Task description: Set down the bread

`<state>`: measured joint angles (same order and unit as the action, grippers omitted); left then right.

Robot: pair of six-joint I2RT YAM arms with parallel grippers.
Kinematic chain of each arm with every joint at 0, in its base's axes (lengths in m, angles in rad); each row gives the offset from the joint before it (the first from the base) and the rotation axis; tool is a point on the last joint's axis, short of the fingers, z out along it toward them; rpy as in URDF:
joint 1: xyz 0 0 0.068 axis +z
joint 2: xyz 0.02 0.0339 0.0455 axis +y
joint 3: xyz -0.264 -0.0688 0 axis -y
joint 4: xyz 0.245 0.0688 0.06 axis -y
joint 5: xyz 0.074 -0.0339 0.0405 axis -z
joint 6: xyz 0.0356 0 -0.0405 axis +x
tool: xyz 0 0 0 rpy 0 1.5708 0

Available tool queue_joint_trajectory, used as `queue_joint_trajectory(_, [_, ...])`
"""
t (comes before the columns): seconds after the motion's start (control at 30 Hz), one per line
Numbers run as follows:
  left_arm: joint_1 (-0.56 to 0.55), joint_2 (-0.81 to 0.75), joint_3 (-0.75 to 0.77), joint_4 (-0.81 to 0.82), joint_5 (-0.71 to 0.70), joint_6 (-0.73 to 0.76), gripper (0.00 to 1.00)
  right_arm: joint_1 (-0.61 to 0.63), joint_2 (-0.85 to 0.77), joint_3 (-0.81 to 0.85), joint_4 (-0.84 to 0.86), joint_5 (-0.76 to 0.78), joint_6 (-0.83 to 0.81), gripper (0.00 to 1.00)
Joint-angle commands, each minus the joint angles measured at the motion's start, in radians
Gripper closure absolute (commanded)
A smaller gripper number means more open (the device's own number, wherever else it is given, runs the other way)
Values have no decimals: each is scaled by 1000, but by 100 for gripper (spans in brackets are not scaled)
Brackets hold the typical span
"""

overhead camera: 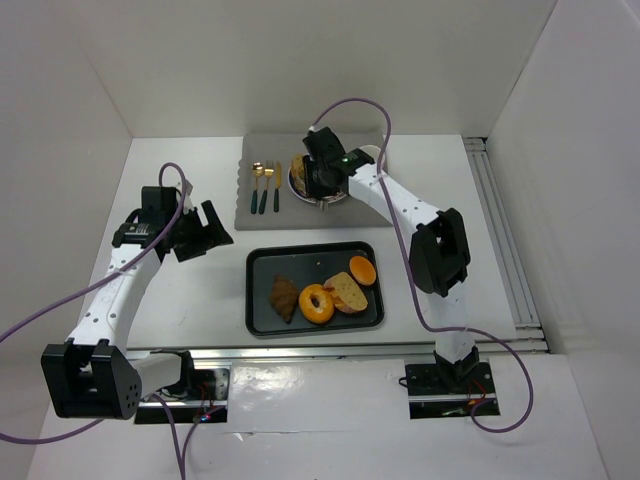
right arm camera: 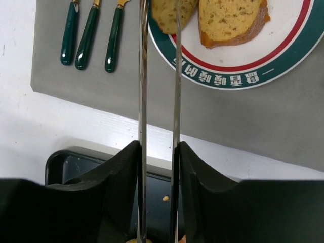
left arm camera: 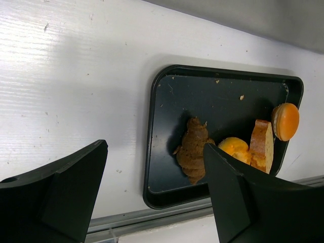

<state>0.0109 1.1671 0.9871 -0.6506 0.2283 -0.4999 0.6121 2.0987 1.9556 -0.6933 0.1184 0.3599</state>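
Two slices of bread [right arm camera: 230, 20] lie on a round plate [right arm camera: 253, 76] with a green and red rim, at the back of the table. My right gripper [right arm camera: 159, 147] is shut on metal tongs [right arm camera: 142, 76], whose two thin arms reach over the left slice [right arm camera: 162, 12] with a narrow gap between them. Their tips run past the top edge, so whether they touch the bread cannot be told. From above, the right gripper [overhead camera: 322, 180] hangs over the plate [overhead camera: 296, 185]. My left gripper [overhead camera: 205, 238] hovers open and empty left of the tray [left arm camera: 223, 96].
The black tray [overhead camera: 262, 270] holds a croissant [overhead camera: 284, 297], a bagel [overhead camera: 317, 303], a bread slice [overhead camera: 347, 292] and an orange bun [overhead camera: 362, 270]. Three green-handled pieces of cutlery [overhead camera: 265, 187] lie on the grey mat [overhead camera: 270, 215] left of the plate. White walls enclose the table.
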Motion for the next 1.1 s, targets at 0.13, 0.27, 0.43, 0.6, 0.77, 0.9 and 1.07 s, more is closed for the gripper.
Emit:
queue_joint_trajectory(0.13, [6, -17, 4, 6, -12, 9, 11, 18, -114, 43, 15, 73, 5, 49])
queue_joint_trajectory(0.27, [6, -8, 13, 6, 25, 9, 11, 38, -207, 17, 5, 98, 5, 49])
queue_joint_trajectory(0.43, [6, -7, 22, 6, 13, 9, 10, 73, -445, -128, -38, 129, 5, 52])
queue_joint_trajectory(0.6, [6, -33, 44, -18, 31, 20, 10, 178, -668, -395, -124, -15, 22, 52])
queue_joint_trajectory(0.77, [6, -47, 54, -27, 10, 20, 10, 343, -816, -621, -133, -154, 71, 51])
queue_joint_trajectory(0.9, [6, -37, 55, -27, 9, 20, 10, 466, -827, -647, -202, -168, 120, 51])
queue_joint_trajectory(1.07, [6, -6, 73, -27, 42, 20, 11, 563, -738, -626, -297, -42, 162, 50])
